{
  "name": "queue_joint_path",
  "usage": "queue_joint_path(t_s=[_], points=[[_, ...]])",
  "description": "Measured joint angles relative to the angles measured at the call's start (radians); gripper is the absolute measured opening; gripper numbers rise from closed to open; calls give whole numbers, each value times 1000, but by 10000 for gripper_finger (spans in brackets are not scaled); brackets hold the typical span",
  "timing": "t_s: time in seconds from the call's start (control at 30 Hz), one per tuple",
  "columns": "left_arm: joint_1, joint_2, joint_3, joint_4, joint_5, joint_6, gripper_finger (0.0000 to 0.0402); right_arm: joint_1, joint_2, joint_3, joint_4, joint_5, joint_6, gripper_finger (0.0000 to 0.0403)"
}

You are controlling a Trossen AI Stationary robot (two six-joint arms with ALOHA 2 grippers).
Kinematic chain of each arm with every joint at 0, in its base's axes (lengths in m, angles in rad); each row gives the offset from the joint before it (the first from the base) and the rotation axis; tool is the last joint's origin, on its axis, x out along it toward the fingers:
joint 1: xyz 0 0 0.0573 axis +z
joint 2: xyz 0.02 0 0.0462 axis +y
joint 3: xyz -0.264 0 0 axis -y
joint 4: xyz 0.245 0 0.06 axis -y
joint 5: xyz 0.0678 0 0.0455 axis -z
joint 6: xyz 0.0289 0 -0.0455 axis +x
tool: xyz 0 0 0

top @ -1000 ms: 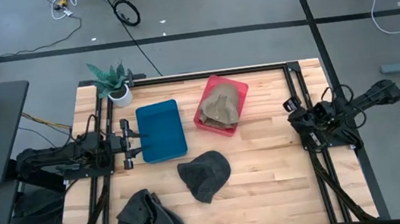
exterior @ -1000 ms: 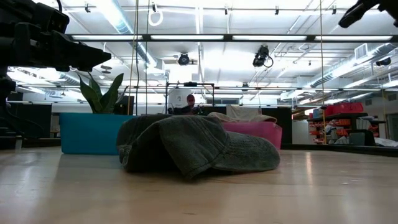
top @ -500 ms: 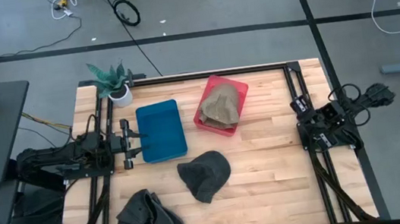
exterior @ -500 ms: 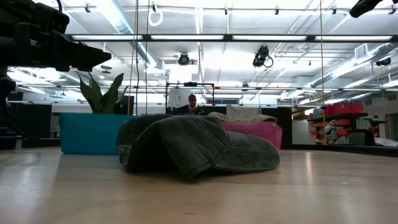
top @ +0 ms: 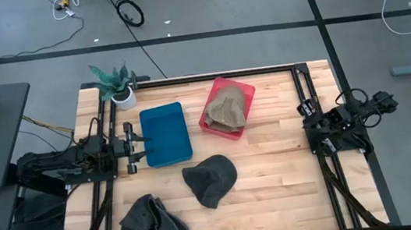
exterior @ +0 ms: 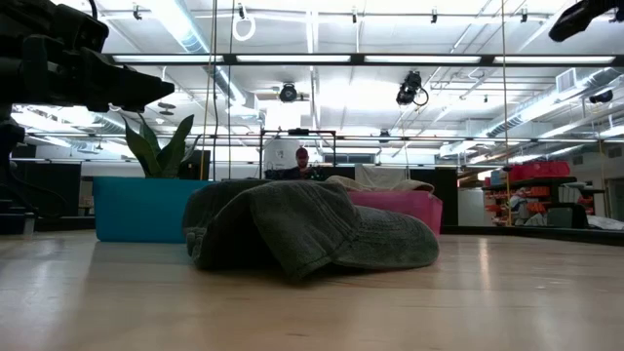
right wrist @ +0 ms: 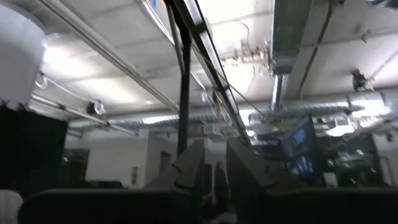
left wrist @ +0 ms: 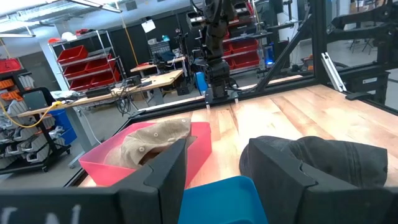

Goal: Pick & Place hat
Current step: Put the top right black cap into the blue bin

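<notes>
A dark grey hat [top: 212, 178] lies crown-up in the middle of the table, and fills the low view [exterior: 307, 234]. A tan hat [top: 227, 108] rests inside a pink bin [top: 243, 89]. A second dark hat [top: 152, 224] lies at the near left edge. My left gripper [top: 138, 145] hovers open at the left side, by the blue tray [top: 166, 134]. Its wrist view looks past its open fingers [left wrist: 217, 152] at the tan hat [left wrist: 155, 140] and the dark hat [left wrist: 323, 162]. My right gripper [top: 305, 108] is by the right edge, pointing up at the ceiling, its fingers [right wrist: 216, 155] a narrow gap apart.
A potted plant [top: 117, 86] stands at the far left corner. Black frame rails [top: 324, 171] run along both sides of the table. Bare wood lies between the dark hat and the right arm. A person sits in the room behind the table [exterior: 299, 161].
My right arm has folded in over its base at the table's right edge, and its gripper has shifted slightly toward that edge. The hats, the bins and my left arm have stayed where they were.
</notes>
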Motion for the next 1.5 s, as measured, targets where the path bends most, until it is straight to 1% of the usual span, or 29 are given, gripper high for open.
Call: queue_joint_path(t_s=[0.13, 0.3, 0.47, 0.57, 1.2, 1.37, 1.43, 1.5], points=[[0, 0, 0, 0, 0, 0, 177, 0, 0, 0, -100, 51, -24, 71], [0, 0, 0, 0, 0, 0, 177, 0, 0, 0, -327, 60, -81, 71], [0, 0, 0, 0, 0, 0, 177, 0, 0, 0, -538, 107, -64, 71], [0, 0, 0, 0, 0, 0, 177, 0, 0, 0, -614, 119, -61, 71], [0, 0, 0, 0, 0, 0, 177, -1, 8, 0, -605, 119, -54, 71], [0, 0, 0, 0, 0, 0, 177, -1, 8, 0, -525, 119, 209, 71], [0, 0, 0, 0, 0, 0, 177, -1, 9, 0, -515, 119, 286, 71], [0, 0, 0, 0, 0, 0, 177, -1, 9, 0, -510, 119, 328, 71]])
